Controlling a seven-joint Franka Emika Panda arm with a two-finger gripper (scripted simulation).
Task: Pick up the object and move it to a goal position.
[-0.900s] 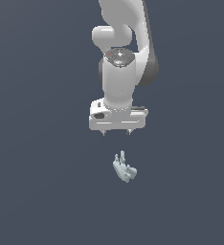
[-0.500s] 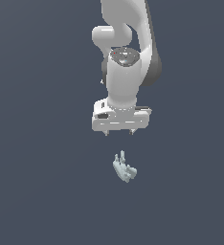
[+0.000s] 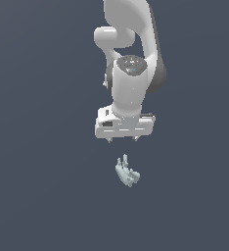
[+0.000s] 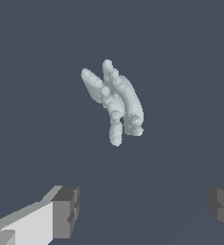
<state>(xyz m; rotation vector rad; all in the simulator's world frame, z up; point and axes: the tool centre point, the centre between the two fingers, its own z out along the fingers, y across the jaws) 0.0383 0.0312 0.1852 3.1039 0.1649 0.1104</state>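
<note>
Your arm [image 3: 133, 54] comes down from the top of the exterior view and ends in a vertical wrist, so the tool points straight down at the flat dark ground [image 3: 43, 196]; that posture suits a top-down grab; the white gripper [image 3: 123, 139] hangs above the object [image 3: 126, 172], apart from it, with clear air between fingertips and prongs; in the wrist view you see one grey finger pad [image 4: 66, 211] on one side and the other at the opposite edge, so the jaws stand wide open and hold nothing; that spread looks chosen to straddle the narrower object [image 4: 113, 101]; the object lies alone on the ground, lumpy and pale, prongs fanned out, just off the gripper's centre line toward the exterior view's right; I judge you need a slight shift before lowering.
</note>
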